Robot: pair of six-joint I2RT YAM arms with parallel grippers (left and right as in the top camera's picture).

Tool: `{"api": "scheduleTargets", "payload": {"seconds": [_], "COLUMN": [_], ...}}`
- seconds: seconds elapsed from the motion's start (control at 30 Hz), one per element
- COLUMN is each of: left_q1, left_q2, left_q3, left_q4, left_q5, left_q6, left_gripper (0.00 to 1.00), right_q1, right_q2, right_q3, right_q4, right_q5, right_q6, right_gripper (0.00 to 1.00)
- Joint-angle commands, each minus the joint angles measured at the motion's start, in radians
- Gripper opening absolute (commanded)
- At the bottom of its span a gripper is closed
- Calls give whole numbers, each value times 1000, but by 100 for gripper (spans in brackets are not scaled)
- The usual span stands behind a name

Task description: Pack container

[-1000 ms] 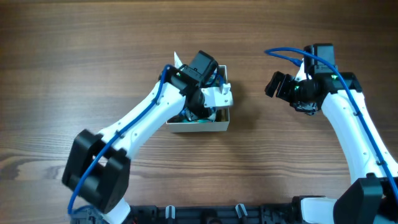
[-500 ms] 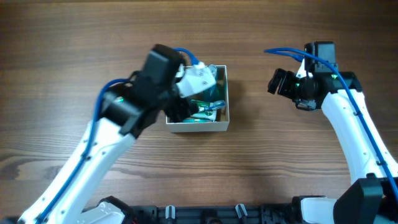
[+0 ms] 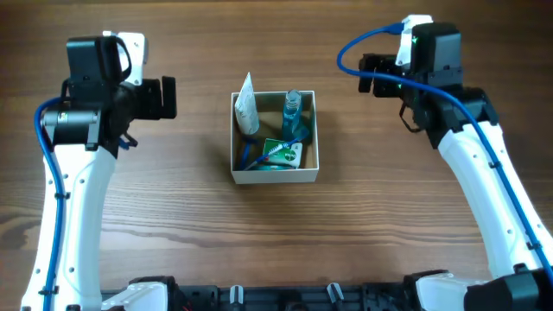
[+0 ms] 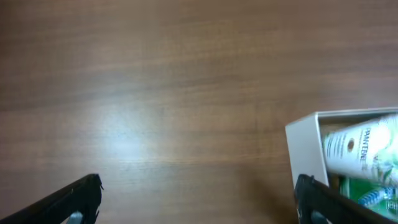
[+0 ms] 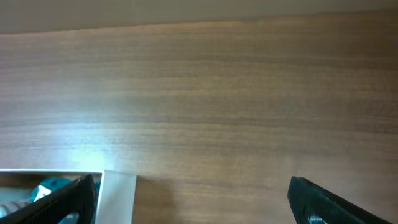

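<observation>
The container (image 3: 275, 176), a square white-walled box, sits mid-table. Inside it are a white tube (image 3: 247, 104) leaning at the back left, a blue bottle (image 3: 294, 112) and a green packet (image 3: 282, 151). My left gripper (image 3: 164, 97) hovers well left of the box, open and empty. In the left wrist view its gripper (image 4: 199, 200) frames bare wood, with the container's corner (image 4: 305, 149) and the tube (image 4: 357, 149) at the right. My right gripper (image 3: 371, 71) is up and to the right of the box, open and empty. In the right wrist view that gripper (image 5: 196, 200) shows the container wall (image 5: 118, 193) at the lower left.
Brown wood-grain table (image 3: 276, 242) all around the box. Both white arms reach in from the near edge, one on each side. A black rail (image 3: 276, 298) runs along the front edge.
My left arm has pulled out of the container and swung far left, its jaws now open. The box contents are uncovered. The right gripper has shifted a little up and back.
</observation>
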Motion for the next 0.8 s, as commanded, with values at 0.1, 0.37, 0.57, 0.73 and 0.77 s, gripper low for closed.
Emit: {"api": "scheduleTargets", "payload": {"seconds": [0.1,0.37,0.57,0.73,0.77], "left_q1": [17,17,17,17,17], "left_q2": [-170,-742,-757,-756,-756], "left_q3": [-37,-450,-502,-502,-502], "left_q4": [-61,-31,-37,-37,-37], "left_q5": [174,169,170,170,170], "left_q6": [-19,-125,-125,-125,-125], "left_gripper": [100,100,100,100,100], "right_q1": [2,2,2,2,2], "right_q2": [-274,-932,-1049,-1044,-1044], "right_q3": [2,-376,-496,-503,-503], "right_q4": [-159,-267,-301,-304,-304], "right_q5": [64,217,227,226,227], "right_q6": [109,167,193,193,193], "right_gripper": [100,100,100,100,100]}}
